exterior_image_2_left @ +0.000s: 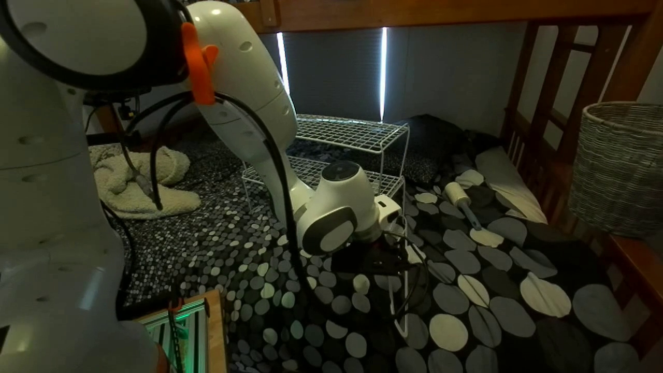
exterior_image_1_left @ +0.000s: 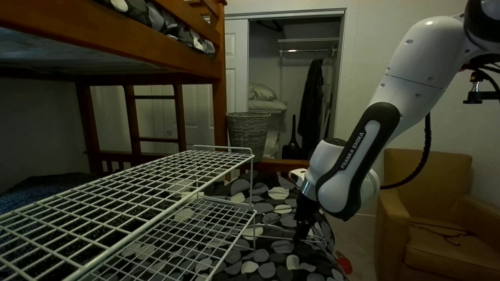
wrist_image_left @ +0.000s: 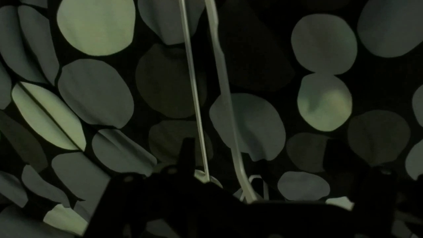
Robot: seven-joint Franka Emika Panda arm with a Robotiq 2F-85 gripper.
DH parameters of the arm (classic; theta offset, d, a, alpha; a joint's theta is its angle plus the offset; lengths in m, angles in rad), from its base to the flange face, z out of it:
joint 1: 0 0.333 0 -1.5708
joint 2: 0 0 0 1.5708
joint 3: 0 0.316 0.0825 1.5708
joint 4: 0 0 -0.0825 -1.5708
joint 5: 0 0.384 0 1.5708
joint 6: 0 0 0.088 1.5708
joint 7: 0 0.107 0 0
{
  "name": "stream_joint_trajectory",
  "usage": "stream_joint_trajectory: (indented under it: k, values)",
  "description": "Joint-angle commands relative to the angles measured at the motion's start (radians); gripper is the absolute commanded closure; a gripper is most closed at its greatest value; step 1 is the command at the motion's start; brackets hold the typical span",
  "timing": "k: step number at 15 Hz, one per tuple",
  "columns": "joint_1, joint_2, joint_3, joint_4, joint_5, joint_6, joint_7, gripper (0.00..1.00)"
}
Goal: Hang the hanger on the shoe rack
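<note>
The white wire shoe rack [exterior_image_1_left: 172, 211] has two tiers and stands on the spotted bedding; it also shows behind the arm in an exterior view [exterior_image_2_left: 383, 147]. The pale slim hanger [exterior_image_1_left: 273, 237] lies low over the bedding beside the rack's end; it shows in an exterior view [exterior_image_2_left: 405, 305] too. In the wrist view two thin bars of the hanger [wrist_image_left: 228, 96] run down between my spread fingers. My gripper [exterior_image_1_left: 301, 236] points down at the hanger; in the wrist view the gripper [wrist_image_left: 260, 145] is open, around the bars. The dark gripper body hides part of the hanger.
The upper bunk's wooden rail [exterior_image_2_left: 440, 13] runs above the bed. A wicker basket [exterior_image_1_left: 248, 128] stands at the bed's end. A lint roller [exterior_image_2_left: 463, 202] and a cream fleece [exterior_image_2_left: 150, 181] lie on the bedding. A tan armchair [exterior_image_1_left: 429, 195] stands beside the bed.
</note>
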Motion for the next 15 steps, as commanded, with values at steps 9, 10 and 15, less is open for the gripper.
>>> stream_joint_trajectory:
  k: [9,10,15]
  values:
    - [-0.117,0.14,0.076,0.117,-0.1,0.05,0.027,0.29]
    - [-0.119,0.146,0.076,0.122,-0.12,0.048,0.037,0.29]
    - [-0.114,0.168,0.076,0.139,-0.189,0.054,0.067,0.52]
